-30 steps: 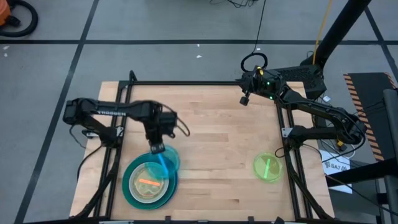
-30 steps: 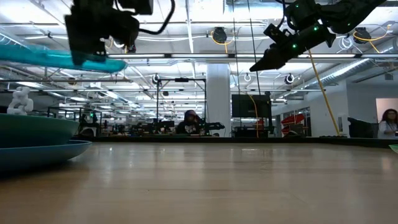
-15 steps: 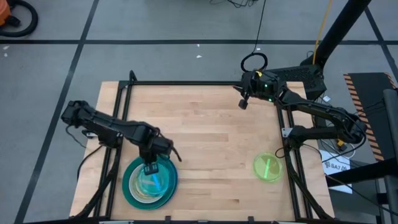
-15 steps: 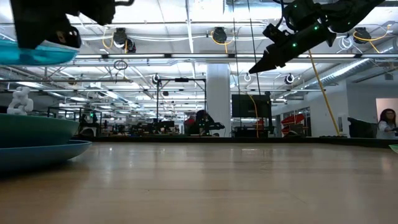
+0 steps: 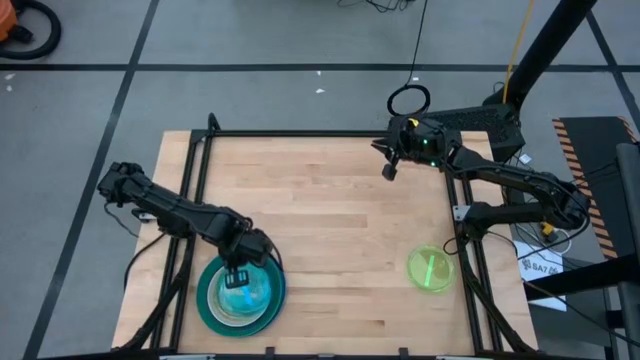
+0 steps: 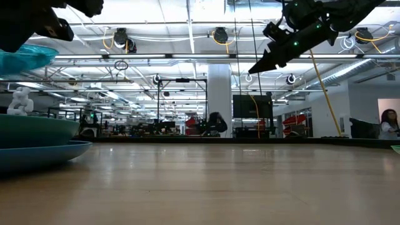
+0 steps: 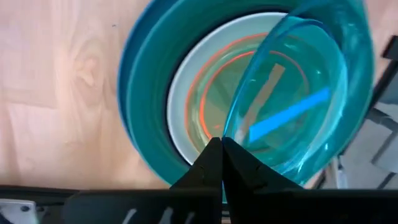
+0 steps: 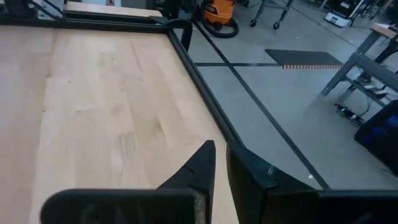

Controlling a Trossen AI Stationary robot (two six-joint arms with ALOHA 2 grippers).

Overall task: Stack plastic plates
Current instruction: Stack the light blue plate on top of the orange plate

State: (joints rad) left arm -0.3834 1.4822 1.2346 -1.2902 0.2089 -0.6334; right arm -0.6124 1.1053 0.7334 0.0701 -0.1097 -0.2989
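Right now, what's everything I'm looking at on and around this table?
Table: one, light wood, dark frame.
Plate stack: one, near left corner; blue at the bottom, teal, white, orange-rimmed on top.
Cyan plate: one, translucent, held over the stack.
Green plate: one, lime, near right edge.
Person: one, far right of the room.
Left gripper: shut on cyan plate.
Right gripper: shut, empty, raised over far right side.

A translucent cyan plate [image 7: 298, 93] hangs tilted above the stacked plates [image 5: 215, 305]; a lime green plate [image 5: 431, 268] lies apart.
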